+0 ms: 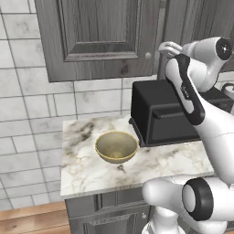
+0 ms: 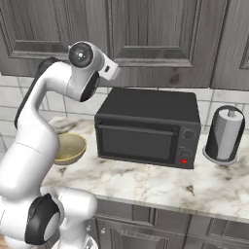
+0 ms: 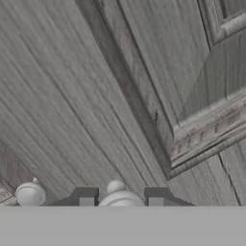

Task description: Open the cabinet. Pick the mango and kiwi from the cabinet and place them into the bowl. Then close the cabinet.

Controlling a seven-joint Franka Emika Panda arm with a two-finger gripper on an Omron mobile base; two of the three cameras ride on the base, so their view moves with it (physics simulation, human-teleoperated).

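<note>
Presently the gripper (image 3: pixel 120 196) is closed around a round grey knob (image 3: pixel 118 192) of the shut cabinet (image 3: pixel 96 96); bowl (image 1: pixel 116 146) sits near the worktop's (image 1: pixel 87 173) left edge.

The end effector (image 3: pixel 120 197) brackets a round knob (image 3: pixel 118 194) on the cabinet (image 3: pixel 96 96) door.
</note>
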